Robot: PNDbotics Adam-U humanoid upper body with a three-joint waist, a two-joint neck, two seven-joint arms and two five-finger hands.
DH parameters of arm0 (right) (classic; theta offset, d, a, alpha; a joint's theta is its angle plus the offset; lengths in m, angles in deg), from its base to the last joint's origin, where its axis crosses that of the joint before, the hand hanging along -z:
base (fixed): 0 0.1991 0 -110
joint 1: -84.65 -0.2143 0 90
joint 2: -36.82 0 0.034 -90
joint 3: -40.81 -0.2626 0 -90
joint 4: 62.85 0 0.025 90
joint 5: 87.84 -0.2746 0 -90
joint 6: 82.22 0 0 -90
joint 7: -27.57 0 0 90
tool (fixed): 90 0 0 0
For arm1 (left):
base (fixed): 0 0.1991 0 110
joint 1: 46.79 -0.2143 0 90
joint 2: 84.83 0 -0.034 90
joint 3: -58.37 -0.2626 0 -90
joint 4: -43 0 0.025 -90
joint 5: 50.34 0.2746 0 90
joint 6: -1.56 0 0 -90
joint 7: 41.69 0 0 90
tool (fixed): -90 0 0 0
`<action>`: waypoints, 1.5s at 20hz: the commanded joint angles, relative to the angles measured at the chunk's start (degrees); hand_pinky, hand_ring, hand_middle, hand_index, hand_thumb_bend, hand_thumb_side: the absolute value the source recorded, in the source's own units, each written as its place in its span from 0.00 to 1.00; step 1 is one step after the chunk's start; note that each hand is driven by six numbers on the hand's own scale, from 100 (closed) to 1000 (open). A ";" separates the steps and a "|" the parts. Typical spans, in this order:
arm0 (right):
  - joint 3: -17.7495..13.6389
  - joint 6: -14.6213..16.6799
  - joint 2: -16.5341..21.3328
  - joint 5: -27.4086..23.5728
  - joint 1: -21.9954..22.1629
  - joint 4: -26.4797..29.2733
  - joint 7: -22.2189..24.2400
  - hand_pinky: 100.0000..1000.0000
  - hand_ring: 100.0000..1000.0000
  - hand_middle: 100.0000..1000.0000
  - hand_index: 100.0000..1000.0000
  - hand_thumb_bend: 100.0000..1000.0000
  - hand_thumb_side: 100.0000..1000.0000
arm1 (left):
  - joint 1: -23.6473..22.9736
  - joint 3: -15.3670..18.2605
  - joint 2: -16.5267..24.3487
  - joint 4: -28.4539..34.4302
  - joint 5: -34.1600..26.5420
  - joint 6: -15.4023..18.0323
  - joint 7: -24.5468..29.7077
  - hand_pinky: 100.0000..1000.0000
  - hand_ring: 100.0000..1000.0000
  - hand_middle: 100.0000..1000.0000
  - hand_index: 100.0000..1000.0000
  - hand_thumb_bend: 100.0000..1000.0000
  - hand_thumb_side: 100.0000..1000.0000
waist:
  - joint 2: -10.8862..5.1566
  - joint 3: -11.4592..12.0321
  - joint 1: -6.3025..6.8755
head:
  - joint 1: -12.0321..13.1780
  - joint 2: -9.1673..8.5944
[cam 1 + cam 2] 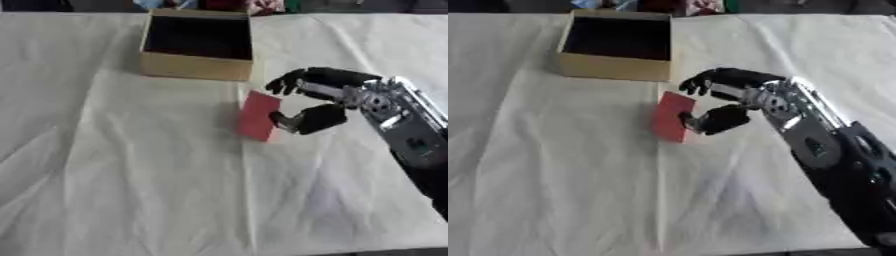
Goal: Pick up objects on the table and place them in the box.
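Right eye view is showing more of the right arm's length than the left eye view. The right hand [319, 100] is open at a red block [260, 115], thumb at its edge, just in front of the box [197, 67]. The box is standing open on the white surface [122, 165], its dark interior showing no contents.

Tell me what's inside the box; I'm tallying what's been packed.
The box looks dark inside, and no object shows there. Its near wall hides the front strip of the floor. The red block sits on the cloth outside, the right hand open at its edge.
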 commanded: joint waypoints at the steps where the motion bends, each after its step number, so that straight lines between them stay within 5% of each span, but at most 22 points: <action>1: -0.90 0.30 0.33 2.21 -0.75 0.81 -1.37 0.83 0.86 0.85 0.96 0.10 0.66 | 0.57 0.29 0.58 1.19 -0.02 0.02 0.11 0.52 0.56 0.59 0.70 0.01 0.00 | -1.65 -0.15 -0.95 | -0.06 -0.31; 7: -1.75 3.69 -1.76 9.16 0.51 0.93 -4.22 0.85 0.88 0.86 0.96 0.20 0.84 | 0.64 0.27 0.51 1.19 0.10 -0.07 0.34 0.52 0.56 0.59 0.70 0.00 0.00 | -1.68 -0.25 -1.08 | 0.00 -0.33; 20: -3.77 4.35 -4.40 10.44 0.81 0.30 -3.42 0.84 0.88 0.84 0.94 0.20 0.72 | 0.63 0.37 0.18 1.19 0.13 0.01 0.65 0.52 0.56 0.58 0.69 0.00 0.00 | -1.37 -0.25 -1.21 | -0.17 -0.46; 30: -4.25 4.21 -5.94 11.28 1.58 -2.59 -2.06 0.82 0.86 0.74 1.00 0.19 0.72 | 0.57 0.49 -0.17 1.19 0.04 -0.04 0.81 0.52 0.56 0.57 0.69 0.00 0.00 | -0.65 0.09 -0.91 | -0.40 -0.72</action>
